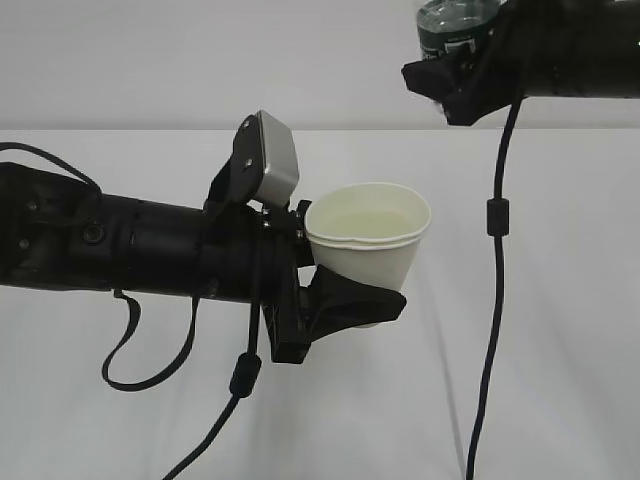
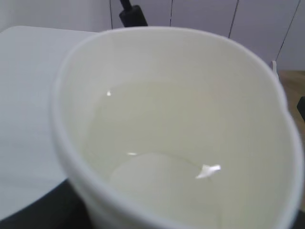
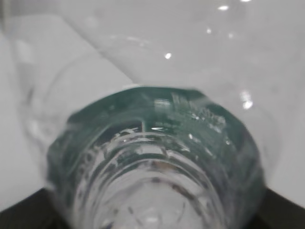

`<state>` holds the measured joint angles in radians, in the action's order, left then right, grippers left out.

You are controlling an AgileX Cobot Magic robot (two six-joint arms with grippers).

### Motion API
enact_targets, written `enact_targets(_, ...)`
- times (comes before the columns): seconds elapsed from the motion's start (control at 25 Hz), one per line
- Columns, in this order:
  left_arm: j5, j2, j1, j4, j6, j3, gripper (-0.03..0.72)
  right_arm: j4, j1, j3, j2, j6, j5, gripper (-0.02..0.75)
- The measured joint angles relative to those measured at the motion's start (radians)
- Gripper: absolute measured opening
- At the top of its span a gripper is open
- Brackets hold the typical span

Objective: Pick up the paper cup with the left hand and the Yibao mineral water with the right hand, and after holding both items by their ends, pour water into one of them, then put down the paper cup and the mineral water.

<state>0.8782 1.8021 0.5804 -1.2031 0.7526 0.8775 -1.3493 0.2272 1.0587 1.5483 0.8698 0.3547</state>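
Note:
The cream-white paper cup (image 1: pixel 366 250) is held upright above the white table by my left gripper (image 1: pixel 345 305), which is shut on its lower part. In the left wrist view the cup (image 2: pixel 181 143) fills the frame and holds clear water. The Yibao mineral water bottle (image 1: pixel 455 28), clear with a dark green label, is at the top edge, above and to the right of the cup. My right gripper (image 1: pixel 455 85) is shut on it. In the right wrist view the ribbed bottle (image 3: pixel 152 176) fills the frame, with the green label band round it.
The white table (image 1: pixel 560 400) runs under both arms. Black cables (image 1: pixel 240 380) (image 1: pixel 495 260) hang down from the left arm and the right arm. A strap loop (image 1: pixel 135 360) dangles below the left arm. A pale wall stands behind.

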Motion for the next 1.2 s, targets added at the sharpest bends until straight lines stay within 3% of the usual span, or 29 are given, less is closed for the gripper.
enact_targets(0.72, 0.000, 0.000, 0.000, 0.000, 0.000, 0.000, 0.430, 0.098, -0.075, 0.000, 0.031, -0.061, 0.024, 0.482)
enact_targets(1.2, -0.006, 0.000, 0.000, 0.000, 0.000, 0.000, 0.430, 0.273, -0.109, 0.008, 0.094, -0.169, 0.078, 0.482)
